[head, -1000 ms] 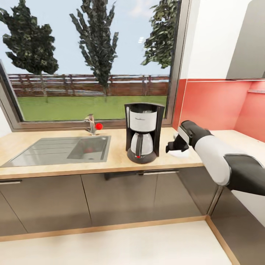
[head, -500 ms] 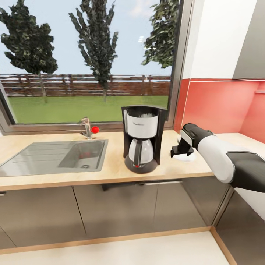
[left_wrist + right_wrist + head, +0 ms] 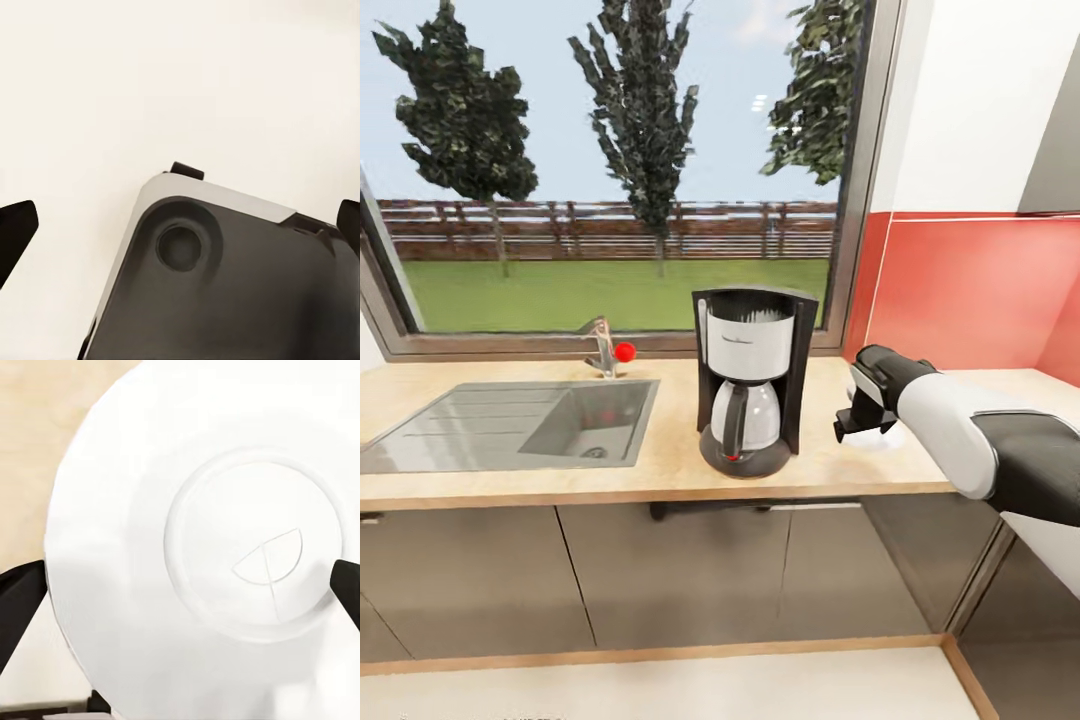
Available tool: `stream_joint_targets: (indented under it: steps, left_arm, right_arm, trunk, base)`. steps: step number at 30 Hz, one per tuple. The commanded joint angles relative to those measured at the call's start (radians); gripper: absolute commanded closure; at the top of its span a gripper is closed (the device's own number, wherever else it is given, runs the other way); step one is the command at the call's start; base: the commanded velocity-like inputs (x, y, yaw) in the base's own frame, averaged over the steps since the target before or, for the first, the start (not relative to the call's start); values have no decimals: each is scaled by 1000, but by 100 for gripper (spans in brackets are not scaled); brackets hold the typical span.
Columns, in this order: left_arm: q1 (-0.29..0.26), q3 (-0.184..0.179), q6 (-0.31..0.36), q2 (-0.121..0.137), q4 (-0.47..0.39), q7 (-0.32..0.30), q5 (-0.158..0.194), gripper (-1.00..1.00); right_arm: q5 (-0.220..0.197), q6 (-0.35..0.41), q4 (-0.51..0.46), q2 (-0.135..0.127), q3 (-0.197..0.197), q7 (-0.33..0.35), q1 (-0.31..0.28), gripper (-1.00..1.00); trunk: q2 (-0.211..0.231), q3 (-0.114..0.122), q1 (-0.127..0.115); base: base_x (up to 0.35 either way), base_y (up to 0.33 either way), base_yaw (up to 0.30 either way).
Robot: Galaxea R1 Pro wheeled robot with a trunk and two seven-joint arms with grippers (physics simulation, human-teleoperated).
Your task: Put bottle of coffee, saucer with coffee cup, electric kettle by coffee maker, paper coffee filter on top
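Saucer [image 3: 187, 547] lies on the surface just right of the coffee maker [image 3: 750, 380]. Right gripper [image 3: 857, 418] is held above it, jaws spread, empty. Saucer step judged placed; cup is needed next.

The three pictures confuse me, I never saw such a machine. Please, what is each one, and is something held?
This is a simulated two-armed robot in a kitchen. The big picture comes from its head camera: a wooden countertop with a sink, a coffee maker, and the right gripper low over a white saucer beside it. The other two come from cameras near each gripper. The right one looks down on the saucer, its dark fingertips spread wide on either side, so nothing is held. The left one shows open fingertips over part of the robot itself.
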Motion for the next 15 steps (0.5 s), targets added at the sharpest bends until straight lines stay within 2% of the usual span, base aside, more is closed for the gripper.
stream_joint_targets:
  steps: [1, 9, 15]
  left_arm:
    - [0, -8, -3, 0, -2, 6, 5, -100]
    - [0, -6, -6, 0, -2, 6, 5, -100]
    - [0, -6, -4, 1, -2, 6, 7, -100]
  right_arm:
    - [5, 1, 2, -1, 6, 10, -1, 100]
    - [-5, 1, 2, -5, 5, 33, -1, 100]
    - [-7, 1, 2, -6, 5, 43, -1, 100]
  trunk:
    - [-1, -1, 0]
    - [-1, -1, 0]
    - [-1, -1, 0]
  base:
    - [0, 0, 70]
    - [6, 0, 12]
    - [177, 55, 0]
